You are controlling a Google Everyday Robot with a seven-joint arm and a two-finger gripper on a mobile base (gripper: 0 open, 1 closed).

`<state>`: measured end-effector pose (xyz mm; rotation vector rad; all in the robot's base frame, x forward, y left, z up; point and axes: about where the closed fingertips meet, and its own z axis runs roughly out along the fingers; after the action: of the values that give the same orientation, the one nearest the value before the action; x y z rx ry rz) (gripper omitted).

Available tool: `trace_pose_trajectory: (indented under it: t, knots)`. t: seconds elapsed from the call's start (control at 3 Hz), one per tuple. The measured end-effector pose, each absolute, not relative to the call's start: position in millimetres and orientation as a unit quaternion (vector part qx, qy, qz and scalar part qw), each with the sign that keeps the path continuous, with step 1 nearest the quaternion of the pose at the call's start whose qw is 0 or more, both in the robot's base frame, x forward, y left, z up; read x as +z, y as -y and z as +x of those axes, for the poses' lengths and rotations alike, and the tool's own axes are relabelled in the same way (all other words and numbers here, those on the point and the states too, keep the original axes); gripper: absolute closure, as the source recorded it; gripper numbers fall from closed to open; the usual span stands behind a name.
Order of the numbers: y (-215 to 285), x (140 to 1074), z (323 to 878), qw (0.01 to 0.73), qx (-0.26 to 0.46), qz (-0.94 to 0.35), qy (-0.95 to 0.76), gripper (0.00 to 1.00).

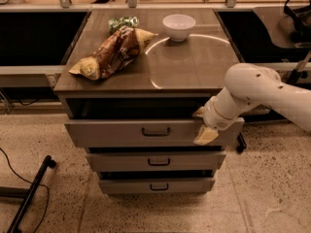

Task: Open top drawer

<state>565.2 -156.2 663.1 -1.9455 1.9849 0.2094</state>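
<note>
The top drawer [121,132] is the widest grey-beige front, just under the cabinet top, with a black bracket handle [156,131] at its centre. A dark gap shows above its front. My gripper [202,125] is at the right part of this drawer front, at its upper edge, to the right of the handle and apart from it. The white arm [257,93] reaches in from the right. Two narrower drawers [158,161] with smaller handles sit below, both shut.
On the cabinet top [194,64] lie a brown chip bag [114,52], a green packet [121,22] behind it and a white bowl [179,26]. A black stand leg [31,191] and cable lie on the speckled floor at left. Dark counters flank the cabinet.
</note>
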Motion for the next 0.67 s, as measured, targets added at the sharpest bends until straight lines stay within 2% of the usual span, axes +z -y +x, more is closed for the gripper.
trace_pose_trajectory:
  t: [0.67]
  knots:
    - [172.4,677.0,506.5,0.196,0.097,-0.681,-0.699,0.97]
